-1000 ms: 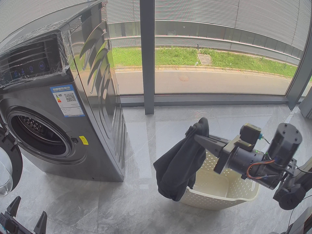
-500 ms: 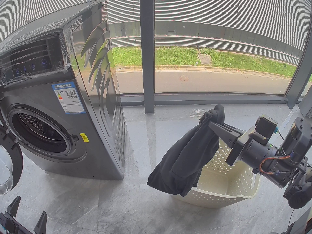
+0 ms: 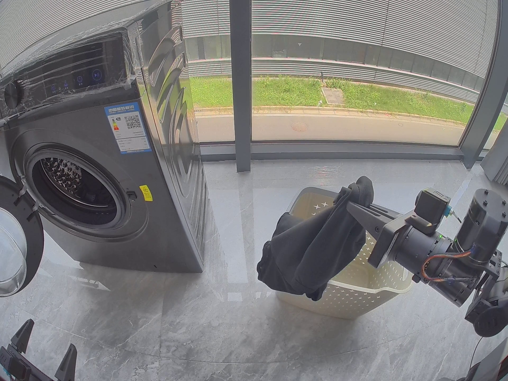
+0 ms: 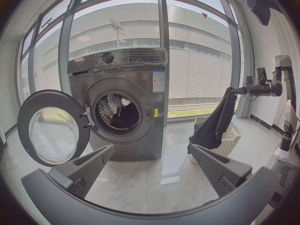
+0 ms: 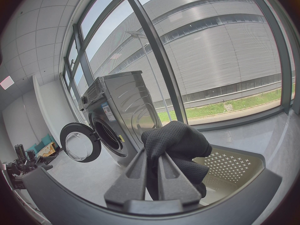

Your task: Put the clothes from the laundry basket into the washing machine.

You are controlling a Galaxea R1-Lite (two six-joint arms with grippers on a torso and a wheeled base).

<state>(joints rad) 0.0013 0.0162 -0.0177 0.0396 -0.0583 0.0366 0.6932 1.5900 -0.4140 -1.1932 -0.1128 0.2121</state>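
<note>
My right gripper [image 3: 355,206] is shut on a black garment [image 3: 312,247], which hangs from its fingertips over the near-left rim of the cream laundry basket [image 3: 365,287]. The right wrist view shows the cloth [image 5: 176,141] bunched between the closed fingers [image 5: 167,172]. The grey washing machine [image 3: 100,133] stands to the left, its round door [image 3: 13,239] swung open and the drum [image 3: 74,183] exposed. Dark clothing lies inside the drum [image 4: 120,111] in the left wrist view. My left gripper [image 4: 151,155] is open, held low in front of the machine, with nothing between its fingers.
A tall window with a grey pillar [image 3: 241,70] runs along the back. Bare grey floor [image 3: 227,324] lies between the basket and the machine. The open door juts out at the left of the machine's front.
The head camera has shifted, so the machine and basket sit higher in view. My right gripper lifted the garment up and rightward; the garment's lower end now drapes against the basket's front.
</note>
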